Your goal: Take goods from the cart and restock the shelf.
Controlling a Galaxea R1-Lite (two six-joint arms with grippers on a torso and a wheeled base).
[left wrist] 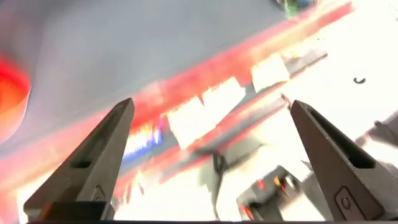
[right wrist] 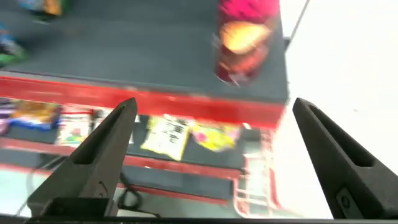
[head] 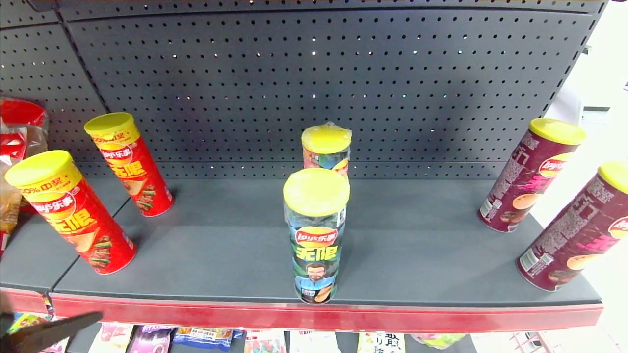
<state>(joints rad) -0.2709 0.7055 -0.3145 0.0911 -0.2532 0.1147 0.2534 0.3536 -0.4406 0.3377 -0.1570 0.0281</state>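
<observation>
On the grey shelf (head: 235,245) stand yellow-lidded chip cans. Two red ones (head: 78,215) (head: 130,164) are at the left. A dark green-and-black can (head: 316,235) stands at the front middle, with a similar can (head: 326,147) behind it. Two maroon cans (head: 532,176) (head: 574,233) lean at the right. My left gripper (left wrist: 211,168) is open and empty below the shelf's red front lip (left wrist: 186,87); one of its fingers (head: 49,331) shows at the lower left of the head view. My right gripper (right wrist: 214,162) is open and empty, facing the shelf's right end, where a maroon can (right wrist: 245,37) stands.
A perforated dark back panel (head: 314,88) closes the shelf behind. Red snack bags (head: 19,127) sit at the far left. Bagged goods (head: 206,338) lie on the lower shelf under the red lip (head: 324,316). A red wire cart (right wrist: 255,186) lies below the right gripper.
</observation>
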